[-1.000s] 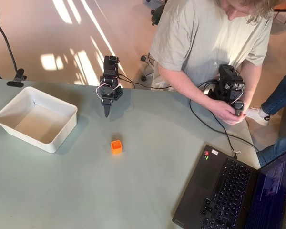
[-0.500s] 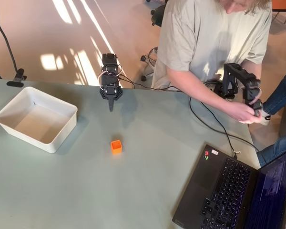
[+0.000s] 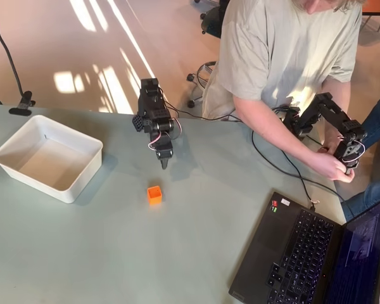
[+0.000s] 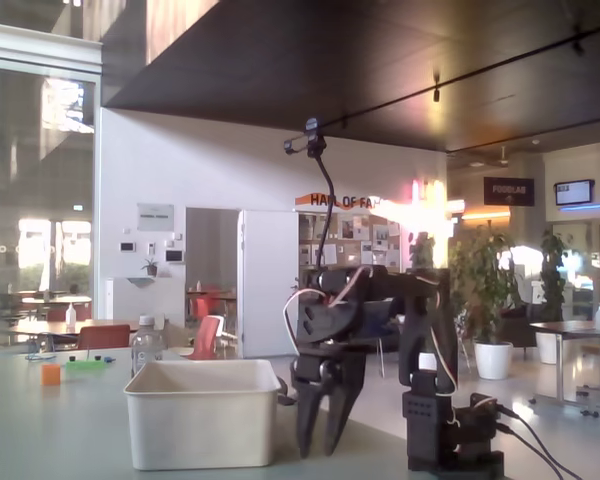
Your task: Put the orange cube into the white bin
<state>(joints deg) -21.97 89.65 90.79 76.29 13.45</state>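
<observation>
In the overhead view, the cube point(image 3: 154, 194) lies right of the bin point(image 3: 69, 190), with the tool point(image 3: 164, 163) just behind it.

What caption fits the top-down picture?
Gripper hovers behind the orange cube; the white bin waits empty at left.

Public atrium/cafeteria: café tables point(image 4: 50, 325), potted plants point(image 4: 485, 290), wall signs point(image 4: 508, 191).

Bare table lies between my gripper point(image 3: 164, 163) and the orange cube point(image 3: 154, 194). The white bin point(image 3: 69, 188) stands well apart at the left of the overhead view, with open table between.
</observation>
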